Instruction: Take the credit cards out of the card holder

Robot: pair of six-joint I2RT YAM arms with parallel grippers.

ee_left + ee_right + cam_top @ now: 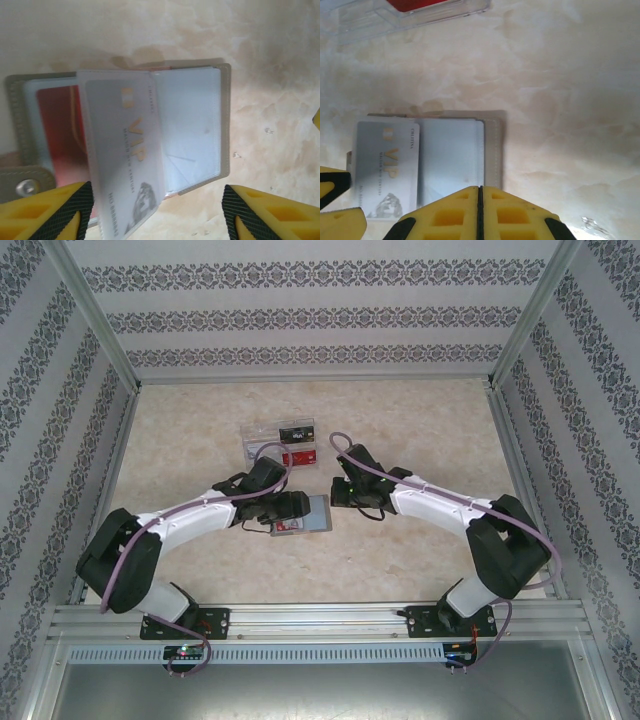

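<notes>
The card holder (pixel 316 512) lies open on the table between the two grippers, its blue-grey slots (pixel 192 125) facing up. A whitish-grey VIP card (pixel 125 160) sits in a clear sleeve that stands tilted up from the holder's middle. A red card (pixel 57 130) lies in the slot to its left. My left gripper (pixel 157 205) is open, with its fingers wide on either side of the sleeve's free end and nothing pinched. My right gripper (pixel 480 192) is shut, its tips over the edge of the holder's grey cover (pixel 492 150). The VIP card (pixel 387 165) lies to their left.
A clear plastic tray (pixel 258 445) stands behind the holder and holds a black card (pixel 292 430) and a red card (pixel 297 456). The tray's corner (pixel 395 17) shows at the top of the right wrist view. Patterned walls and metal rails enclose the marbled table.
</notes>
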